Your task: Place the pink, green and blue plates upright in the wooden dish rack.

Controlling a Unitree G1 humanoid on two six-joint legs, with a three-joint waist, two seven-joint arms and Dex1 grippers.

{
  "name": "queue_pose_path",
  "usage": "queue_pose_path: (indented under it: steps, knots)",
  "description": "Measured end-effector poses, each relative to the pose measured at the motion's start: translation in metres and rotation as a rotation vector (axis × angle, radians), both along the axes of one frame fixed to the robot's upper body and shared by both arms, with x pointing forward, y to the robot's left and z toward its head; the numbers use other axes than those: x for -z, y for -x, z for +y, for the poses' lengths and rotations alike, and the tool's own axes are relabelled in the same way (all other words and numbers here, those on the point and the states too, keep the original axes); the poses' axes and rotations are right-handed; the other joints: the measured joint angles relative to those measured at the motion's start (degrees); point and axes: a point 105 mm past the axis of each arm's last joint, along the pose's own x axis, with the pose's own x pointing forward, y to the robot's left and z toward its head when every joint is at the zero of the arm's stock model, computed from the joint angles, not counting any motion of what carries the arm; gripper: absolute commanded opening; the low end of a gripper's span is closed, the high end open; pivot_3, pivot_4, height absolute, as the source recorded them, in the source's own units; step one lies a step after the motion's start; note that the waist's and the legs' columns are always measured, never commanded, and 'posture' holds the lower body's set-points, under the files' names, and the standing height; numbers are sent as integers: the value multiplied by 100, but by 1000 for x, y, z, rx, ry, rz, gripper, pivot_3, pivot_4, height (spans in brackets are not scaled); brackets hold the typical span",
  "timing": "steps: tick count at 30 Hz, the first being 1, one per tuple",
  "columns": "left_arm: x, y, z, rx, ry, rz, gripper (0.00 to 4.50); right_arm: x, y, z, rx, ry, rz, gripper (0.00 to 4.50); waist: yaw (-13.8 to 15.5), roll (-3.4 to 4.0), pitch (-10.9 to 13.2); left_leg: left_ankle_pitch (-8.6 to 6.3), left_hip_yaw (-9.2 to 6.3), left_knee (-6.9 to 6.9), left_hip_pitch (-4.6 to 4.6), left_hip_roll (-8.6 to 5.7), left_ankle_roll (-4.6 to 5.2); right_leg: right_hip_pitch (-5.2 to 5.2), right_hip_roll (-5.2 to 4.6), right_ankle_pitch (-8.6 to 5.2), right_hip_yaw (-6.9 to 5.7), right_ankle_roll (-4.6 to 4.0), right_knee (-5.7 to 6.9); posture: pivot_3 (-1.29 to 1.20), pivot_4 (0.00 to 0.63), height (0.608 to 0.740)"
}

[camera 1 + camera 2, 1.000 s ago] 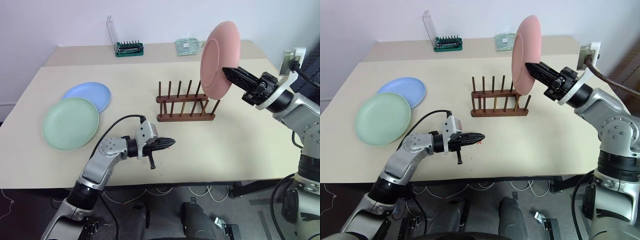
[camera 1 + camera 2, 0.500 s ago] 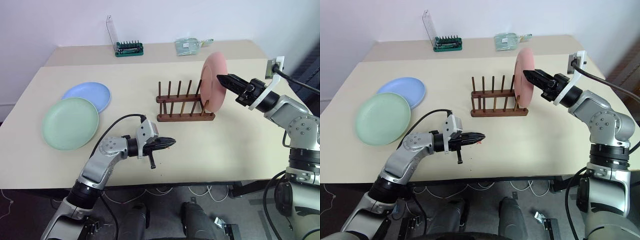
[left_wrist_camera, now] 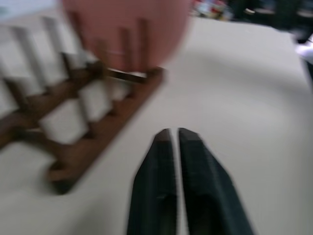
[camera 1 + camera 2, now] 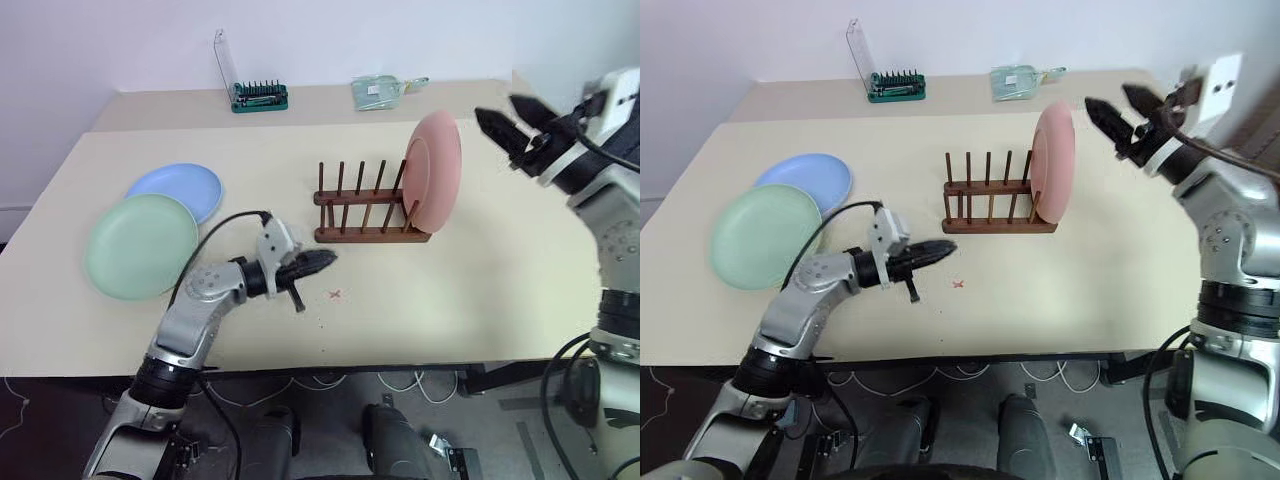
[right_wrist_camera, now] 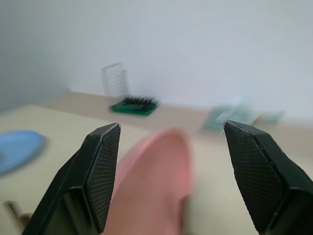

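Pink plate [image 4: 434,171] stands upright in the rightmost slot of the wooden dish rack [image 4: 368,213]. My right gripper [image 4: 514,122] hangs up and to the right of it, fingers spread wide, holding nothing. My left gripper [image 4: 318,262] sits low just in front of the rack, nearly closed, empty. Green plate [image 4: 140,246] and blue plate [image 4: 176,189] lie flat at far left.

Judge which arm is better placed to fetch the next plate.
Left. The left gripper is nearer the green plate and blue plate at the table's left; the right gripper, open, hangs beyond the racked pink plate.
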Motion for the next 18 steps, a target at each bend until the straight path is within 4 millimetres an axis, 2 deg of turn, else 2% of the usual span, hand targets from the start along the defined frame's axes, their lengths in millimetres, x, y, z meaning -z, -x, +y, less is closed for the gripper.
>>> queue_pose_path:
  steps: [2, 5, 7, 8, 11, 13, 15, 18]
  knots:
    - [-13, -8, 14, -68, 87, 6, 2215, -10, 11, 18, -31, 131, -68, 3476, -38, 0, 0, 0, 1, 0, 3, 3, 0, 0, 2, 0, 0, 0, 3, 0, 150, 740]
    - [-27, -15, 35, -152, 175, 4, 3705, -9, 20, 48, -116, 248, -98, 3476, -44, 0, 0, 0, 1, 1, 5, 5, 0, 1, 4, 0, 0, 0, 5, 0, 150, 740]
    - [-41, -23, 68, -284, 243, -14, 4441, 3, 25, 80, -206, 387, -100, 3476, -75, -4, 3, 0, 1, 0, 4, 8, 0, -6, 5, 0, 0, 0, 7, 0, 150, 740]
    - [-52, -26, 96, -390, 265, -48, 4441, 10, 30, 99, -265, 456, -110, 3476, -104, -5, 3, 0, -3, -3, 2, 10, -1, -9, 7, 0, 0, 0, 9, 0, 150, 740]
    - [-79, -23, 175, -680, 318, -143, 4441, 31, 35, 135, -366, 545, -123, 3476, -147, -8, 3, 1, -3, -3, 2, 6, -2, -8, 4, 0, 0, 0, 8, 0, 150, 740]
    - [-82, -16, 203, -791, 347, -161, 4441, 39, 35, 145, -397, 559, -114, 3476, -102, -11, 4, 1, -4, 1, -2, -3, -2, -4, -3, 0, 0, 0, 5, 0, 150, 740]
    - [-69, -8, 231, -923, 362, -130, 4441, 43, 36, 153, -423, 557, -124, 3476, -34, -20, 1, 1, -3, 2, -1, -2, -3, -3, -3, 1, 1, 0, -2, 0, 150, 740]
    - [-31, 12, 284, -1191, 382, -2, 4441, 55, 36, 159, -462, 555, -98, 3476, -4, -31, 5, 1, -6, 0, -1, 0, -3, -6, -1, 1, -1, -1, 3, 0, 150, 740]
